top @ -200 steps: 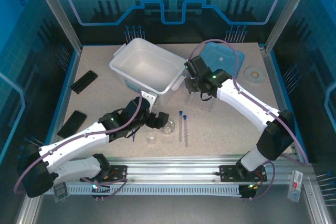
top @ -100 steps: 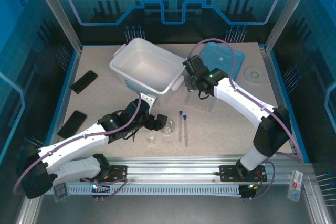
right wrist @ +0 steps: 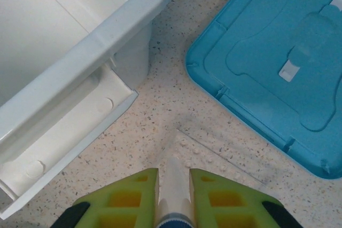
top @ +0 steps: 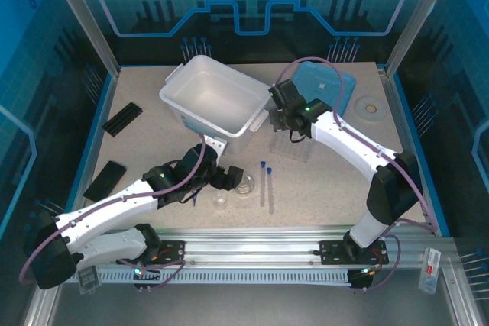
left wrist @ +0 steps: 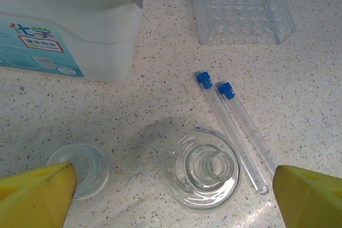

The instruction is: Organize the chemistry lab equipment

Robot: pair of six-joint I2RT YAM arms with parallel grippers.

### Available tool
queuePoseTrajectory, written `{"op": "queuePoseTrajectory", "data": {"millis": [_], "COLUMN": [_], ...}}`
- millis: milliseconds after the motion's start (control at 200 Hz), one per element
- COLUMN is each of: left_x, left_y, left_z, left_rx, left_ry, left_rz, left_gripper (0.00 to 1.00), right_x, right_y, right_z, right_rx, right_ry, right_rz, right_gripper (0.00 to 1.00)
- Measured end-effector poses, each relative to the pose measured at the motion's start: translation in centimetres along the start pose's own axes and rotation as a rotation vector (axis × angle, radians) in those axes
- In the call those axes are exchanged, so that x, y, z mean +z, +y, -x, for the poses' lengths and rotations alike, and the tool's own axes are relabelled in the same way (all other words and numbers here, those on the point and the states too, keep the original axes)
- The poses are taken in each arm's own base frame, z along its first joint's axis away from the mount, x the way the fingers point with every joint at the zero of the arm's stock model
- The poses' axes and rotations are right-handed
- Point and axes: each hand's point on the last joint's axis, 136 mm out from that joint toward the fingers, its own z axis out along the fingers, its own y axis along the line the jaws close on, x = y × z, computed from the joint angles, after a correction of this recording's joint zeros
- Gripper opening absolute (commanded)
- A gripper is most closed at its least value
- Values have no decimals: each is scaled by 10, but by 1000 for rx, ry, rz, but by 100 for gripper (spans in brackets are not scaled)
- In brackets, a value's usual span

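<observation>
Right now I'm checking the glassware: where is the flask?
In the left wrist view the flask stands on the table under the open left pincer, between a small beaker and two blue-capped tubes.

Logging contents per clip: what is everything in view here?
bin: one, white, far middle
lid: one, blue, right of bin
tube rack: one, clear, near lid
loose tubes: two, clear with blue caps, side by side
held tube: one, clear, in right claw
flask: one, clear, left of loose tubes
beaker: one, clear, left of flask
tweezers: one, dark, left of beaker
ridged strip: one, black, table's left
flat piece: one, black, nearer left edge
disc: one, pale, far right
left claw: open, above flask
right claw: shut on held tube
</observation>
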Motion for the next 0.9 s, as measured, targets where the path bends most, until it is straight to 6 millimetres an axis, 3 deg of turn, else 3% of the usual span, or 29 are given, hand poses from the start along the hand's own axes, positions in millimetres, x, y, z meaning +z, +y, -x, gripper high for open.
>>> {"op": "queuePoseTrajectory", "data": {"millis": [215, 786, 901], "left_x": [0, 0, 0], "left_y": [0, 0, 0], "left_z": [0, 0, 0], "left_rx": [0, 0, 0], "left_ry": [0, 0, 0], "left_rz": [0, 0, 0], "left_gripper": [95, 95, 95], "right_x": [8, 18, 21], "right_y": [0, -2, -2], "right_z": [-11, -11, -14], "right_rx": [-3, 12, 9], "right_ry": [24, 19, 28], "right_rz": [-1, -6, -9], "right_gripper": [11, 11, 15]}}
